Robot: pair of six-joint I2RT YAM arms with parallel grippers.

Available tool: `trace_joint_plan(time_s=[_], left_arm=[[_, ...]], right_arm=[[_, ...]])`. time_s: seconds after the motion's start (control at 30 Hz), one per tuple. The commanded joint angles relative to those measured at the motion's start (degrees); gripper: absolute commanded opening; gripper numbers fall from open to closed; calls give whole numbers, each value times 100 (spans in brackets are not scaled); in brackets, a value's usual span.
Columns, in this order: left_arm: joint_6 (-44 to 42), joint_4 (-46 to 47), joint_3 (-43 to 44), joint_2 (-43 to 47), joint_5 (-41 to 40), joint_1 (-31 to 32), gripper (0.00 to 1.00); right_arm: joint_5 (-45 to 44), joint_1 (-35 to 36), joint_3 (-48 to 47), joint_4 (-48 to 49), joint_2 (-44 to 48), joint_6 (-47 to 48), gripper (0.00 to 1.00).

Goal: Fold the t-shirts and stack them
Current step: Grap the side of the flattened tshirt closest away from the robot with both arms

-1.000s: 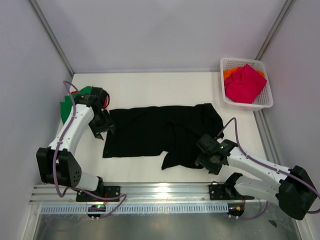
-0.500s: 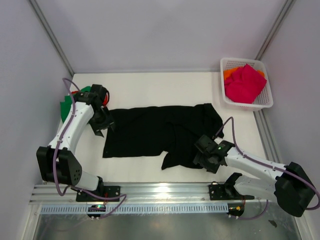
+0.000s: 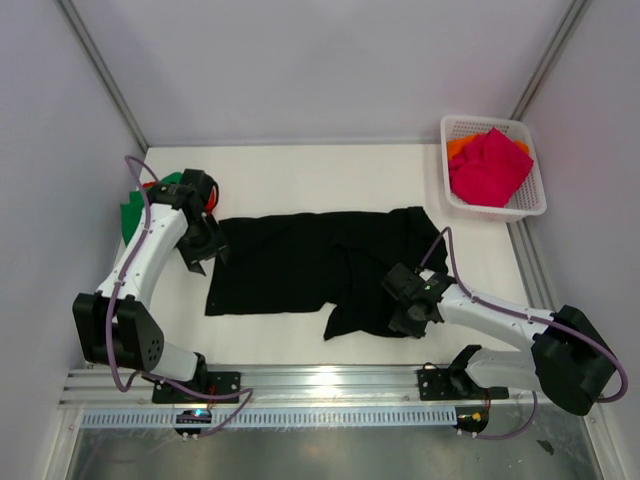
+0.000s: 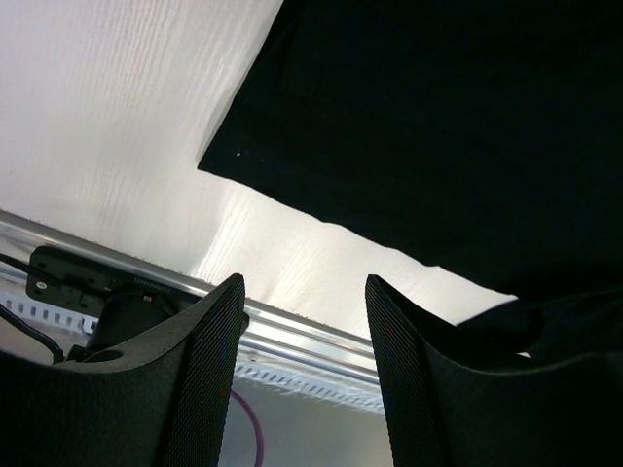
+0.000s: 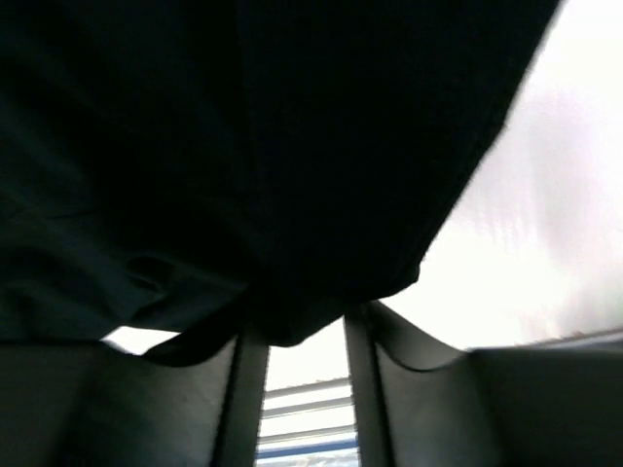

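The right pincer (image 5: 302,336) has slid in over the black t-shirt (image 3: 300,265), spread across the counter (image 3: 300,180), and narrowed about its bunched four-o'clock hem, grip impossible to tell, while the left pincer (image 4: 304,284) hangs open and empty at nine o'clock, so folding seems near

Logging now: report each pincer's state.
Left pincer: open, empty.
Right pincer: black shirt between its jaws; whether it grips cannot be told.
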State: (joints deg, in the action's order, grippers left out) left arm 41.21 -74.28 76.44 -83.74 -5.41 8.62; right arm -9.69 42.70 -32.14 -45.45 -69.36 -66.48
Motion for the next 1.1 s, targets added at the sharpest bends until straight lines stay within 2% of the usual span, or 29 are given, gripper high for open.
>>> trace_joint_plan(time_s=[0.0, 0.03, 0.13, 0.27, 0.5, 0.77, 1.07], left_arm=[[-43, -69, 99, 218, -74, 17, 56], [-43, -60, 81, 210, -74, 8, 55], [-26, -8, 2, 227, -39, 17, 55], [-17, 54, -112, 245, -48, 8, 55], [1, 151, -218, 271, -180, 8, 56], [10, 230, -323, 271, -162, 17, 55], [-61, 353, -525, 227, -153, 8, 55]], right_arm=[[-33, 46, 393, 1653, -297, -120, 35], [-15, 46, 393, 1662, -297, -94, 27], [-15, 54, 402, 1689, -262, -50, 19], [-41, 46, 402, 1662, -174, -14, 15], [-120, 46, 200, 1504, -227, 135, 15], [-472, 19, -556, 1197, -525, 372, 15], [-657, -534, -1540, 1056, -754, 917, 15]])
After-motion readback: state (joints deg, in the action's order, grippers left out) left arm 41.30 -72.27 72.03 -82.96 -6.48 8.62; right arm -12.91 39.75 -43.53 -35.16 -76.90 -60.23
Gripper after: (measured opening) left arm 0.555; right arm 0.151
